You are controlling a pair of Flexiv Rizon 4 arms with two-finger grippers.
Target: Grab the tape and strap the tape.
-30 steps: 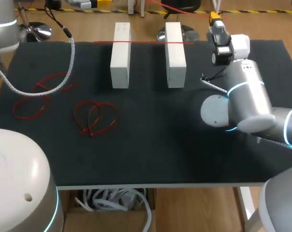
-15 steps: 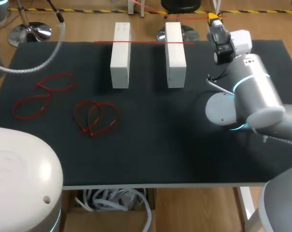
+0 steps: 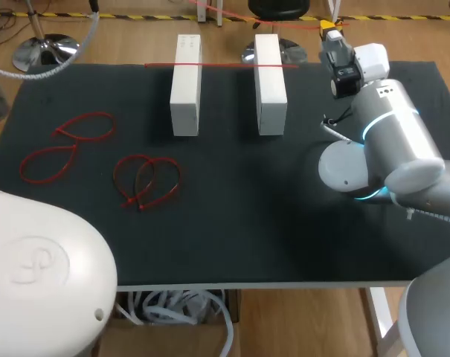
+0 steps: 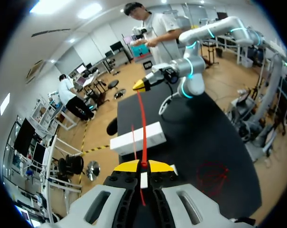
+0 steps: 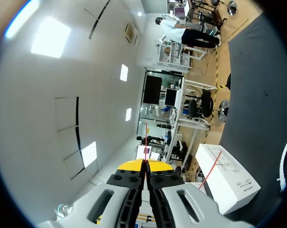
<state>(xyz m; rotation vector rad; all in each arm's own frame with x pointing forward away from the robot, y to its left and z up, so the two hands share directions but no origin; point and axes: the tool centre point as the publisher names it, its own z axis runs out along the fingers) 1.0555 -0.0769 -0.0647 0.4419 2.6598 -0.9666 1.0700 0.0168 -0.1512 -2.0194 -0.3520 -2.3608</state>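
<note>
A thin red strap (image 4: 143, 124) stretches taut between my two grippers. In the left wrist view my left gripper (image 4: 143, 165) is shut on its near end. The strap runs out over the table to my right gripper (image 4: 144, 85), which pinches the far end. From the right wrist, the right gripper (image 5: 144, 164) is shut, with the strap (image 5: 146, 137) rising from its tips. Seen from the head camera, my right gripper (image 3: 330, 28) is beyond the table's far edge; the left gripper is out of that view. Another red strap (image 3: 221, 65) lies across two white blocks (image 3: 186, 88) (image 3: 270, 83).
Several looped red straps (image 3: 83, 126) (image 3: 146, 182) lie on the left half of the black table (image 3: 247, 223). My left arm's white body (image 3: 39, 275) fills the near left corner. The right arm's elbow (image 3: 344, 167) hangs over the table's right side.
My left arm has swung: its cable lifted away from the far left of the table, and its white body spread rightwards. The right arm shifted slightly right. Both grippers stayed shut.
</note>
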